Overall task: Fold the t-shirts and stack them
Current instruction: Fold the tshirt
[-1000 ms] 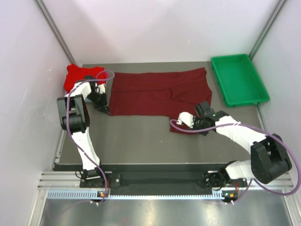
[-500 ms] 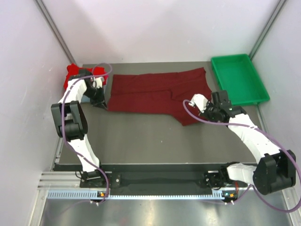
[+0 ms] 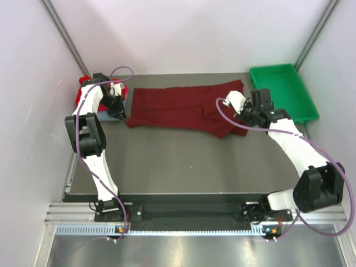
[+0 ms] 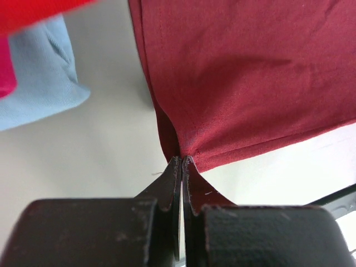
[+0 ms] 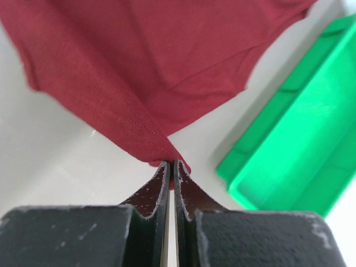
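Observation:
A dark maroon t-shirt (image 3: pixel 183 108) lies stretched across the back of the table. My left gripper (image 3: pixel 123 115) is shut on its near left corner, as the left wrist view (image 4: pixel 182 158) shows. My right gripper (image 3: pixel 245 119) is shut on its near right edge, as the right wrist view (image 5: pixel 170 162) shows. A folded bright red shirt (image 3: pixel 83 89) sits at the back left, mostly behind my left arm. A grey-blue shirt (image 4: pixel 39 83) and a pink one (image 4: pixel 6 72) under the red one (image 4: pixel 33 14) show in the left wrist view.
A green plastic tray (image 3: pixel 282 93) stands at the back right, just right of my right gripper; it also shows in the right wrist view (image 5: pixel 300 139). White walls close in the table on the left, back and right.
Both grippers have moved away from me with the maroon shirt's near edge. The shirt's near part has folded back, so the shirt now forms a narrower band.

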{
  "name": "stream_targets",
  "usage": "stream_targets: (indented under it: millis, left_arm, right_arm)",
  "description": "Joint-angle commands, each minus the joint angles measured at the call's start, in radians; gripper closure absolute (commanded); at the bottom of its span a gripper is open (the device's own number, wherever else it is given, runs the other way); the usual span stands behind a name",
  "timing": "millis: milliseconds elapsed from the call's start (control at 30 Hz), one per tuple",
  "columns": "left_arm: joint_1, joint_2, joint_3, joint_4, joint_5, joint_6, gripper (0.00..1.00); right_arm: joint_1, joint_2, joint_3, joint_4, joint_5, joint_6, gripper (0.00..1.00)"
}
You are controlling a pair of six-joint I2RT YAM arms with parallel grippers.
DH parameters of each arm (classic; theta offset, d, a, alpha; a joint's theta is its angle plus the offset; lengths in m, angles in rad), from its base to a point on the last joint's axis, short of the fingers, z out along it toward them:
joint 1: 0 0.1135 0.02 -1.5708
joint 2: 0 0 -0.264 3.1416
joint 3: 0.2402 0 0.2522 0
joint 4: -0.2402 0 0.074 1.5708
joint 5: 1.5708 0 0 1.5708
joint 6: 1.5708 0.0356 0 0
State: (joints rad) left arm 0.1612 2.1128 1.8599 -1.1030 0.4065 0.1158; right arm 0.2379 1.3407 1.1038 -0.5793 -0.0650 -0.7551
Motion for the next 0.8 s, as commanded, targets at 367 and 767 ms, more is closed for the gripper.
stream_targets:
  millis: [367,767]
  left_arm:
    - [0.005,0.185,0.352,-0.051,0.040,0.032,1.00]
    - [-0.052,0.328,0.558,0.040,0.051,0.024,1.00]
  right_arm:
    - [-0.040,0.297,0.350,0.151,0.040,0.010,1.00]
    - [-0.066,0.468,0.507,0.193,0.060,-0.013,1.00]
